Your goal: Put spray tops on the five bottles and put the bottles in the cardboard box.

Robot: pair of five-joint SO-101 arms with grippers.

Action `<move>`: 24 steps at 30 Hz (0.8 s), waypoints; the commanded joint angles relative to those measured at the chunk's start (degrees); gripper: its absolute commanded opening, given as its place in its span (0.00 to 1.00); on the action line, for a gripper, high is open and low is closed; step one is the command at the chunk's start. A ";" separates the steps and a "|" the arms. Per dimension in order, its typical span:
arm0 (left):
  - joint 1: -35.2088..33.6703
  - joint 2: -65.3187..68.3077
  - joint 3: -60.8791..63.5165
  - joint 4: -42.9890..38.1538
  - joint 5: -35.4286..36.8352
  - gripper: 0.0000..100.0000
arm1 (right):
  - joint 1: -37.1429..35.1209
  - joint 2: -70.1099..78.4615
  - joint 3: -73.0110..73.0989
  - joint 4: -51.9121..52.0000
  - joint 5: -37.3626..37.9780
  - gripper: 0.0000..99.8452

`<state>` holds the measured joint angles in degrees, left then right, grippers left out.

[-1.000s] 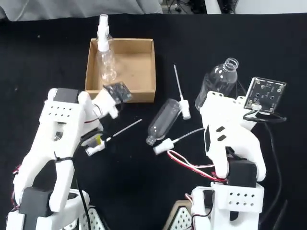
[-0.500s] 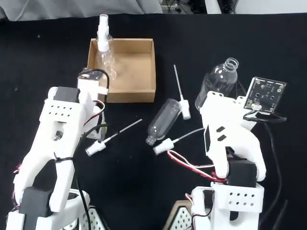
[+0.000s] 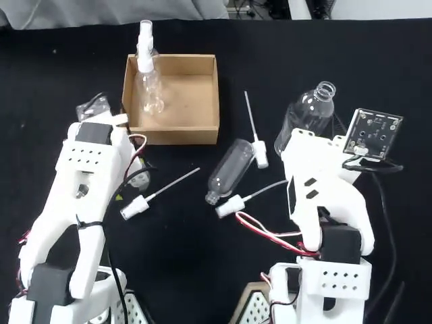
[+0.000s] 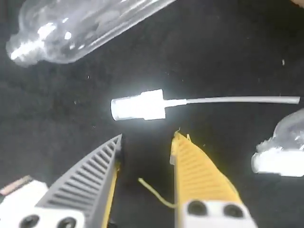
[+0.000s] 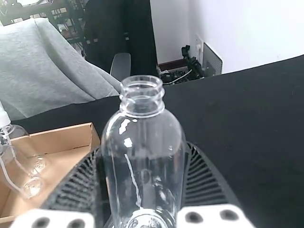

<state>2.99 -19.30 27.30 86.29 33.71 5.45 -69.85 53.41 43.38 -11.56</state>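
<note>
On the black surface (image 3: 196, 263), the cardboard box (image 3: 179, 135) sits at 11 o'clock from the middle in the high view. Two capped bottles stand upright against the box's 9 o'clock wall, and their white spray heads rise above the rim.

The right gripper (image 5: 142, 152) is at 2 o'clock. Its jaws are closed on either side of an open bottle (image 5: 142, 166), which it holds neck-up and tilted, with no top on it.

A fourth, uncapped bottle (image 3: 231, 167) lies on its side near the centre, with its neck towards 7 o'clock. One loose spray top (image 3: 260, 154) lies just beside its base, with the tube running towards 12 o'clock. A second loose spray top (image 3: 231, 204) lies just beside its neck.

A third spray top (image 4: 140, 105) lies at 8 o'clock beside the left arm, with its tube pointing towards 2 o'clock. The left gripper (image 4: 145, 140) hovers over this top with its jaws apart, holding nothing. The fingertips are just short of the white head. In the left wrist view another clear bottle (image 4: 71, 23) lies near that head.

No label or print on any bottle or on the box can be read.
</note>
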 commanded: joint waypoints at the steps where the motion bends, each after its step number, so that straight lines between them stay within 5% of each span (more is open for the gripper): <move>1: 2.68 -0.18 1.19 -0.18 7.74 0.15 | 1.14 -0.92 -0.22 -1.85 -0.26 0.05; 6: 4.00 -0.18 2.24 -0.26 16.44 0.15 | 1.14 -0.92 -0.22 -1.85 -0.26 0.05; 12: 3.47 -0.18 2.42 -0.26 18.55 0.16 | 1.14 -0.92 -0.22 -1.85 -0.26 0.05; 19: 3.91 -0.18 3.30 -0.26 24.18 0.41 | 1.14 -0.92 -0.22 -1.85 -0.26 0.05; 24: 2.07 0.00 3.38 -0.79 26.46 0.43 | 1.14 -0.92 -0.22 -1.85 -0.26 0.05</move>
<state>6.15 -19.12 31.08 86.37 59.12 5.45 -69.85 53.41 43.38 -11.56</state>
